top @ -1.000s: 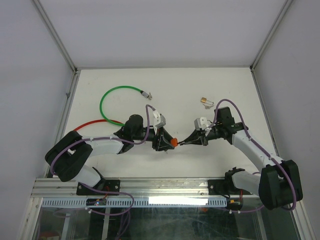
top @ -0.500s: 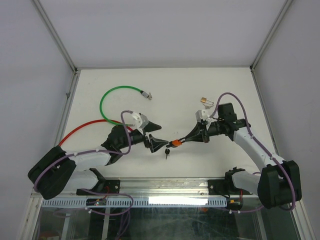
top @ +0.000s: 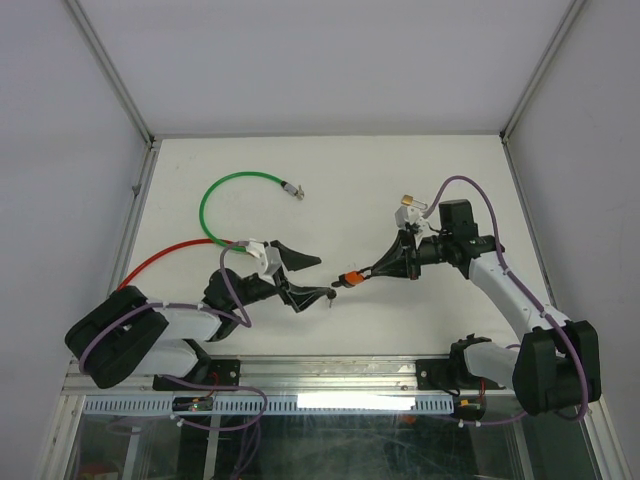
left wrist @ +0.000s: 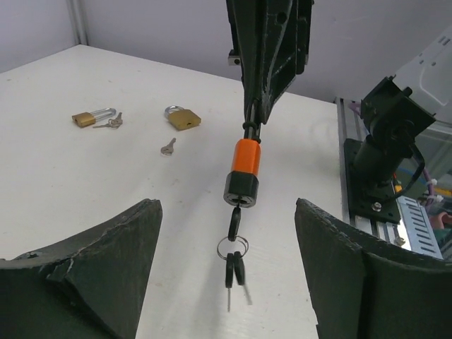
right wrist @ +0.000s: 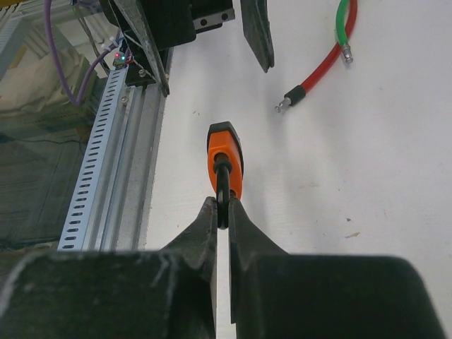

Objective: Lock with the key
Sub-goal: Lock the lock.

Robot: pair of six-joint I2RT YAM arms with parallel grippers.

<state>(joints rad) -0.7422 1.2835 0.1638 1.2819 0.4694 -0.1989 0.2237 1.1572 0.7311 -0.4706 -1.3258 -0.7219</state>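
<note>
An orange padlock (top: pixel 350 278) hangs in the air over the table's front middle. My right gripper (top: pixel 368 272) is shut on its black shackle (right wrist: pixel 222 191), with the orange body (right wrist: pixel 224 152) sticking out beyond the fingertips. In the left wrist view the lock (left wrist: pixel 244 159) points downward, and a black-headed key (left wrist: pixel 234 222) sits in its keyhole. A ring with two more keys (left wrist: pixel 234 268) dangles from it. My left gripper (top: pixel 315 277) is open just left of the lock, its fingers (left wrist: pixel 106 261) standing wide to either side of the keys without touching them.
Two brass padlocks (left wrist: pixel 182 118) (left wrist: pixel 92 116) and a loose key (left wrist: pixel 167 147) lie on the table beyond the lock. A green cable (top: pixel 235 195) and a red cable (top: pixel 170 255) curve at the left. The aluminium rail (right wrist: pixel 99 155) runs along the near edge.
My left gripper has opened, let go of the lock and key, and drawn back to the left. The right gripper has carried the lock slightly back, keys now dangling.
</note>
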